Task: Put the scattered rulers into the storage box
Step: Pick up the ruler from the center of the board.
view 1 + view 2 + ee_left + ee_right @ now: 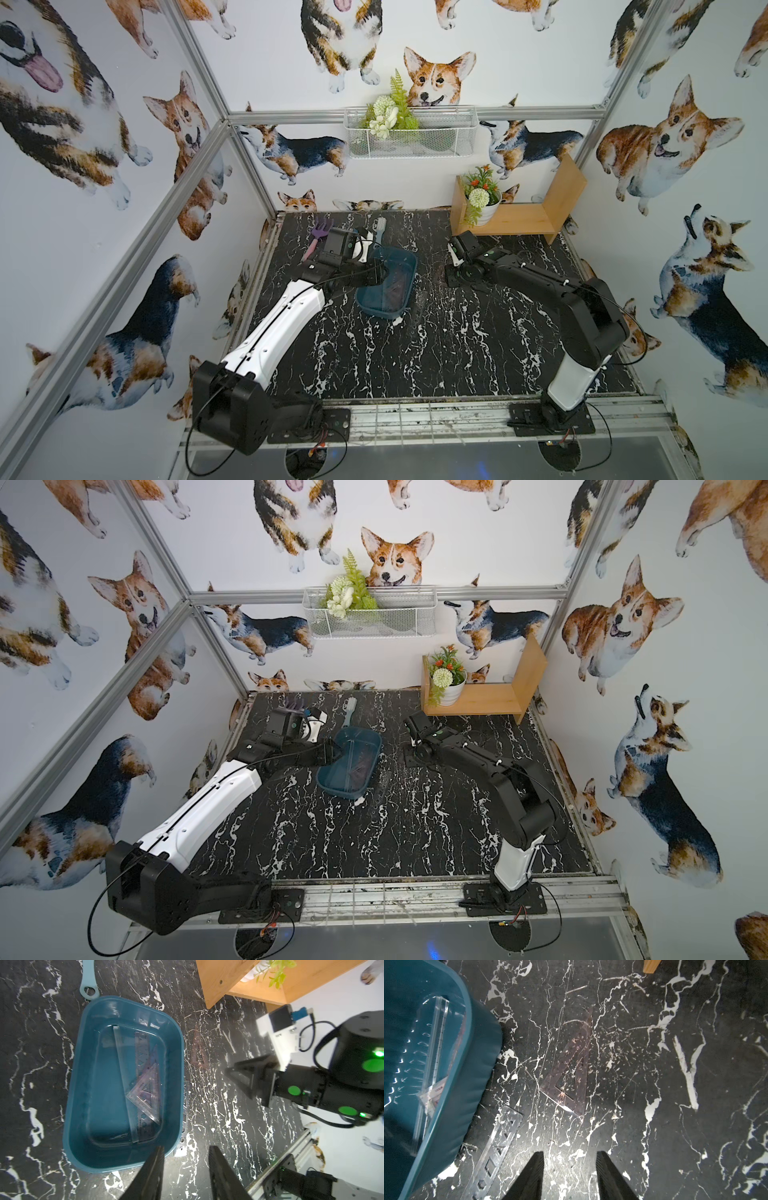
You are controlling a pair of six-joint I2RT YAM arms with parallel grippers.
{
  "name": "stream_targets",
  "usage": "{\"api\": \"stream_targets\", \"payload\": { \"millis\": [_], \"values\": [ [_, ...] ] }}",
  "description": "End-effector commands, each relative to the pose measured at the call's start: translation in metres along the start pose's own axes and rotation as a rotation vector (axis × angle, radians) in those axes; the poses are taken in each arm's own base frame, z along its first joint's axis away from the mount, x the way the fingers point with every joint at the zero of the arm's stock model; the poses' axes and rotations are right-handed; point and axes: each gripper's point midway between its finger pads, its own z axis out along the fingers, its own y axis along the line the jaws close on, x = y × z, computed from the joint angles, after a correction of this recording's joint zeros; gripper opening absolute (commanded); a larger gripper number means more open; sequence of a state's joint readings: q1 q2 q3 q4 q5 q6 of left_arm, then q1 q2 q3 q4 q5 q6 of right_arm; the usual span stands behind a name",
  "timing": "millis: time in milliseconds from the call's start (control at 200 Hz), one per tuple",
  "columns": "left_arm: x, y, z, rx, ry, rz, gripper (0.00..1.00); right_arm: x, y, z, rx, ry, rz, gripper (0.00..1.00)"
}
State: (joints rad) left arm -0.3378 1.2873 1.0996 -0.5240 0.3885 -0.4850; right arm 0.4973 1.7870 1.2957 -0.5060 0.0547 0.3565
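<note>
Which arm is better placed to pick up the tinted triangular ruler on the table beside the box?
Right. The right gripper hovers just short of the triangular ruler, jaws open and empty. The left gripper hangs over the storage box, which sits between it and that ruler.

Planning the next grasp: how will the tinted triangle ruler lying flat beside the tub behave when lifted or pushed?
The triangle ruler lies flat on the table, so it probably slides when pushed and is hard to get under. It looks thin with a cut-out middle, so likely light and bendy. Its smooth plastic may slip.
</note>
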Motion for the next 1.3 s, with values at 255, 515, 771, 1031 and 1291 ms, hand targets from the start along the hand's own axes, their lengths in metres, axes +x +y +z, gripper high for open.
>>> {"api": "stream_targets", "payload": {
  "millis": [255,515,771,1031,1291],
  "values": [
    [0.021,-0.02,0.006,0.189,-0.035,-0.127,0.43,-0.009,-0.004,0.024,0.079,0.067,-0.06,0.42],
    [0.048,-0.032,0.022,0.242,-0.006,-0.168,0.43,-0.014,-0.002,0.046,0.101,0.1,-0.078,0.41],
    [0.06,-0.04,0.032,0.24,0.023,-0.154,0.43,-0.018,-0.006,0.063,0.139,0.117,-0.096,0.38],
    [0.062,-0.042,0.036,0.243,0.041,-0.147,0.44,-0.022,-0.012,0.074,0.154,0.125,-0.088,0.36],
    [0.067,-0.041,0.04,0.24,0.058,-0.142,0.44,-0.025,-0.014,0.08,0.158,0.131,-0.087,0.33]
  ]
}}
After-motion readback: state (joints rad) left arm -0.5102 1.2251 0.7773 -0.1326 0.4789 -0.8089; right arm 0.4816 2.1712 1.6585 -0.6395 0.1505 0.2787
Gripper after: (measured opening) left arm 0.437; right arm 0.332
